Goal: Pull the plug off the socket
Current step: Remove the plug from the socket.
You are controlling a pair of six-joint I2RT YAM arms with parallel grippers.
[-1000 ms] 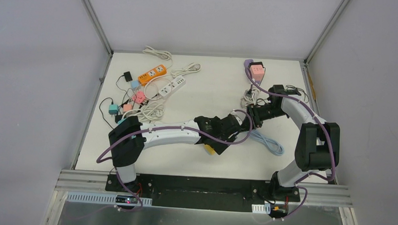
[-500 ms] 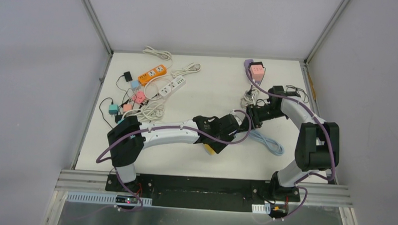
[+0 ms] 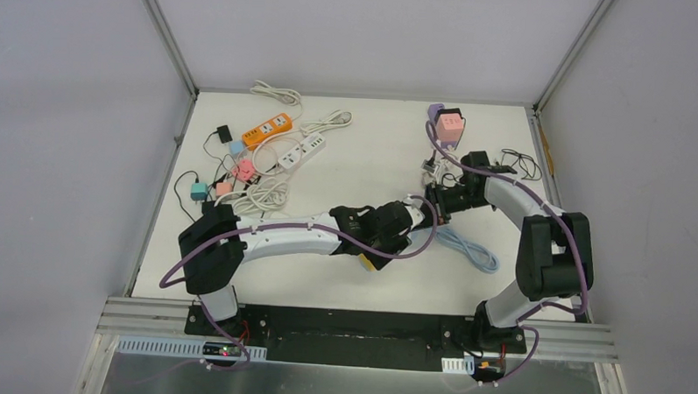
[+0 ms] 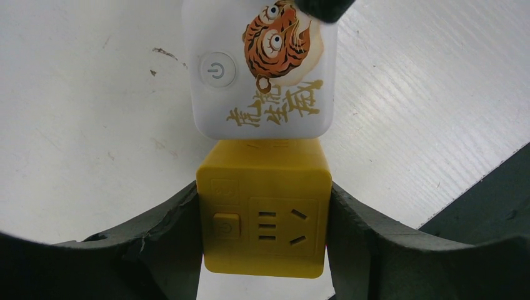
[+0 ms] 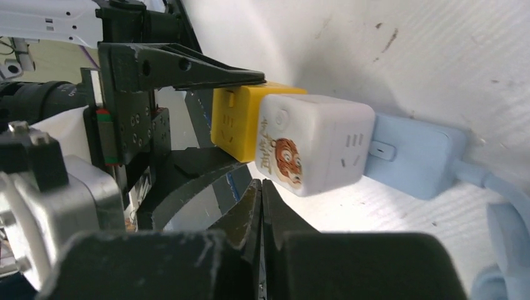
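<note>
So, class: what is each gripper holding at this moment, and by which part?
The left gripper clamps the yellow socket cube by its two opposite side faces. The right gripper is shut, with nothing between its fingers.

Left claw [image 4: 264, 187] gripping, half spread, right claw [image 5: 261, 200] fully closed

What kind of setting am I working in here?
Probably a lab robot cell: a white table boxed in by plain panels on aluminium framing, strewn with power strips and cube sockets.
</note>
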